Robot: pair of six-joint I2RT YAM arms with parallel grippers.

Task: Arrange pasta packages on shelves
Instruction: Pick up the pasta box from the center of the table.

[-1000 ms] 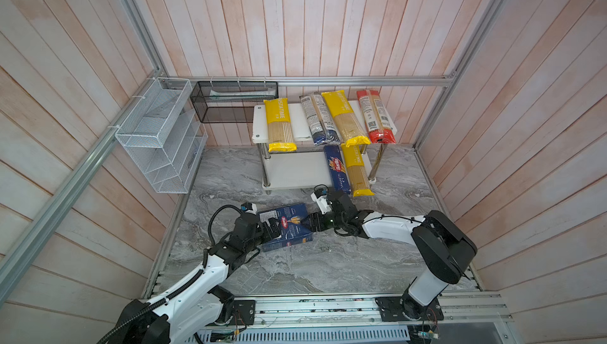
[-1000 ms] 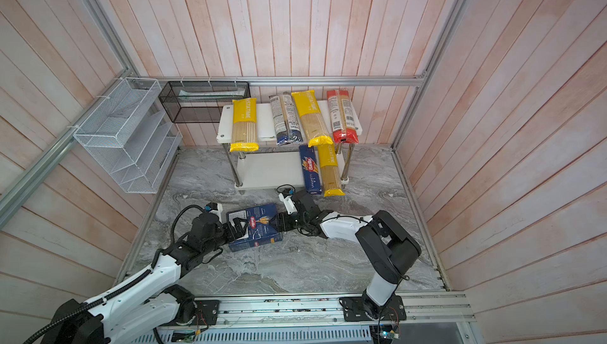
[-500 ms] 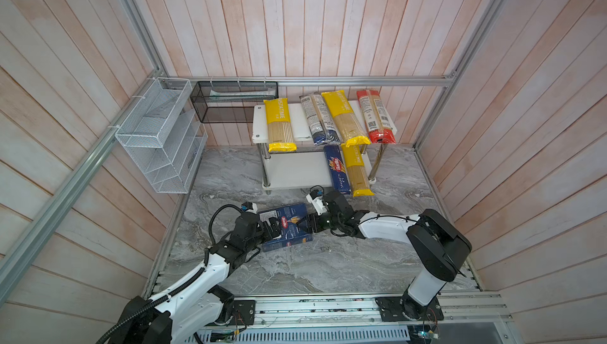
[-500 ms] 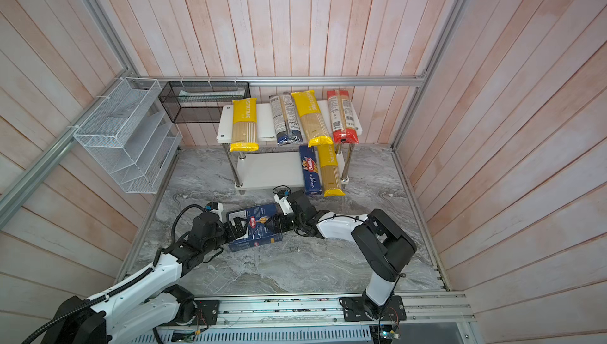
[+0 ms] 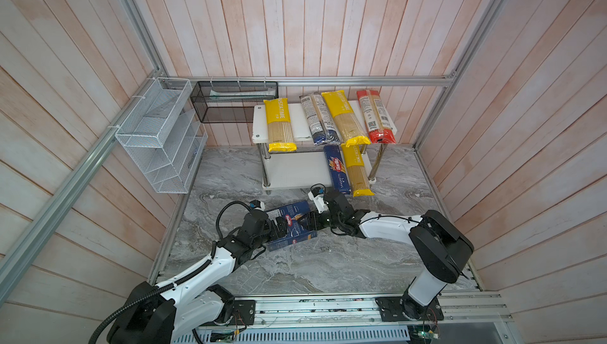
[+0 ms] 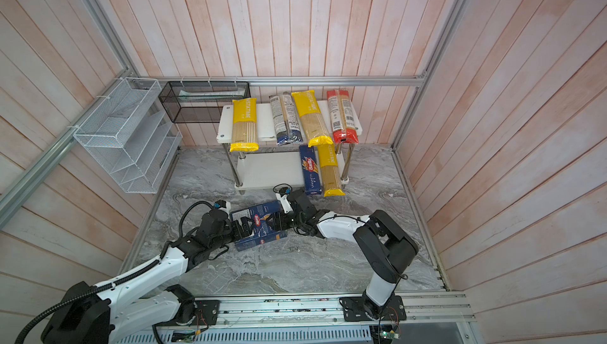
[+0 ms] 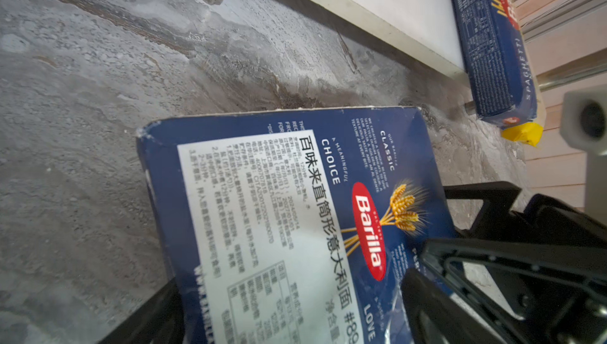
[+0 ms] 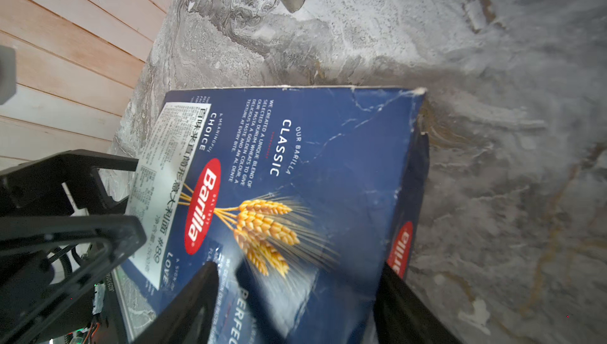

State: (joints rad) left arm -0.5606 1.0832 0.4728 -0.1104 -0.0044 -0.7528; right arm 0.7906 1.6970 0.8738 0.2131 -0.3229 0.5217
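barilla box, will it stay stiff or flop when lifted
Probably stiff: the box keeps flat faces and straight edges. White creases and a frayed corner suggest the card could dent under a hard squeeze. Flat and broad, it should slide rather than roll.

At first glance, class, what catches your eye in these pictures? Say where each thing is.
A blue box, front centre, gripped from opposite sides by the left gripper and right gripper. Behind it, the white shelves hold six packs, four on top, two below.
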